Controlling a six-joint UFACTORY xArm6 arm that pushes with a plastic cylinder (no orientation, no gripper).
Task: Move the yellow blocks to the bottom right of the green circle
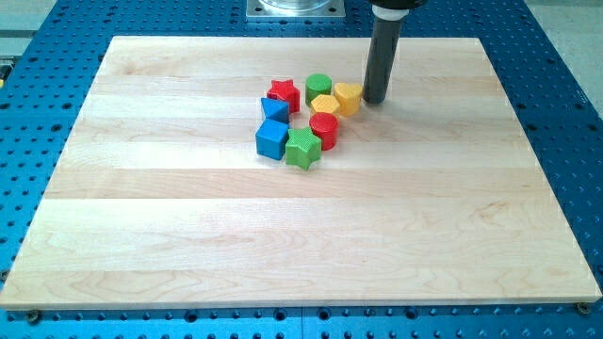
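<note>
The green circle (317,88) stands in a cluster near the board's top middle. Two yellow blocks lie by it: a yellow hexagon-like block (325,104) just below it and a yellow block (348,97) to its right. My tip (375,100) is at the right side of the right yellow block, touching or almost touching it. The rod rises from there to the view's top.
A red star (284,93) sits left of the green circle. A blue triangle (274,110), a blue cube (271,138), a green star (302,149) and a red cylinder (324,129) lie below. The wooden board (188,235) rests on a blue perforated table.
</note>
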